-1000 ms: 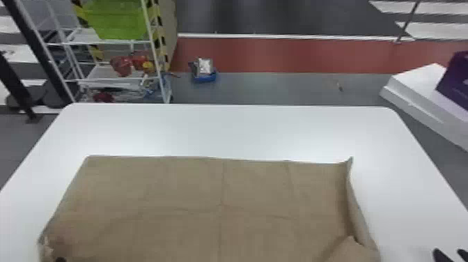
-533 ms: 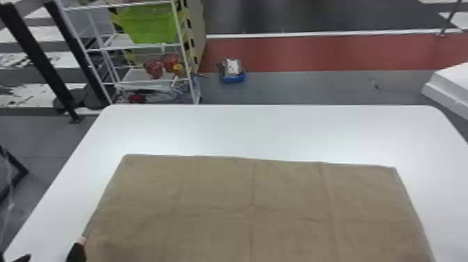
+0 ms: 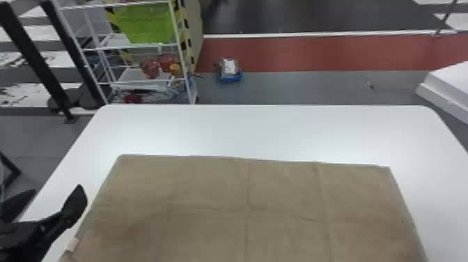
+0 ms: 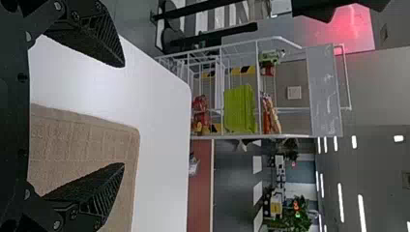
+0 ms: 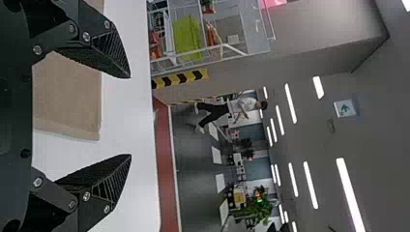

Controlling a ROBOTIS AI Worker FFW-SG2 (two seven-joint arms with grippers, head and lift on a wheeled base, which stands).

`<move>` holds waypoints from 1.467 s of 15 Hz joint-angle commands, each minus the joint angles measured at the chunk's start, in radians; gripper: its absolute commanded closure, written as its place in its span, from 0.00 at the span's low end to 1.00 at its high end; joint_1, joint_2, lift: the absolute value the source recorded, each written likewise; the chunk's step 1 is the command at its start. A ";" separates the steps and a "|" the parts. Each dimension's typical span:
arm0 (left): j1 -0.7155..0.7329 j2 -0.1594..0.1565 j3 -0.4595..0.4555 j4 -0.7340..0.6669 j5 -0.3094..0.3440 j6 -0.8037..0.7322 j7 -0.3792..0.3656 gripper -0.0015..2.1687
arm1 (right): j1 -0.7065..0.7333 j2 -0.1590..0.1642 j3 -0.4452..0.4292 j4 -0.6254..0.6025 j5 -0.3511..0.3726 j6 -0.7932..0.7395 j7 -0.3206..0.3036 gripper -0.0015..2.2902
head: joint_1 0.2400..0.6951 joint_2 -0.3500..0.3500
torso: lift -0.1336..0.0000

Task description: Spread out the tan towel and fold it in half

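White rack (image 3: 115,41): green bin (image 3: 148,26) in it, red items (image 3: 150,69) lower down. Black posts (image 3: 34,55) left of rack. Right of rack: blue container (image 3: 229,79), red floor strip (image 3: 296,52).

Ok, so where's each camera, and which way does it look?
Left wrist view: on that wrist, facing forward past the open left gripper, over the towel.
Right wrist view: on that wrist, facing forward past the open right gripper.
Head view: on the head, looking forward and down; left gripper shows.
Both wrist views share the green bin.
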 commanded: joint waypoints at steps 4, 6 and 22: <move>-0.304 -0.003 -0.007 0.066 -0.118 0.250 -0.174 0.08 | -0.272 -0.055 0.045 0.066 0.234 0.140 0.122 0.16 | 1.00 0.55 | 0.08; -0.380 -0.003 -0.050 0.128 -0.178 0.268 -0.199 0.08 | -0.326 -0.078 0.079 0.110 0.299 0.173 0.122 0.16 | 1.00 0.56 | 0.08; -0.845 0.210 -0.108 0.822 -0.377 0.339 -0.426 0.21 | -0.355 -0.093 0.108 0.179 0.362 0.143 0.139 0.16 | 1.00 0.60 | 0.08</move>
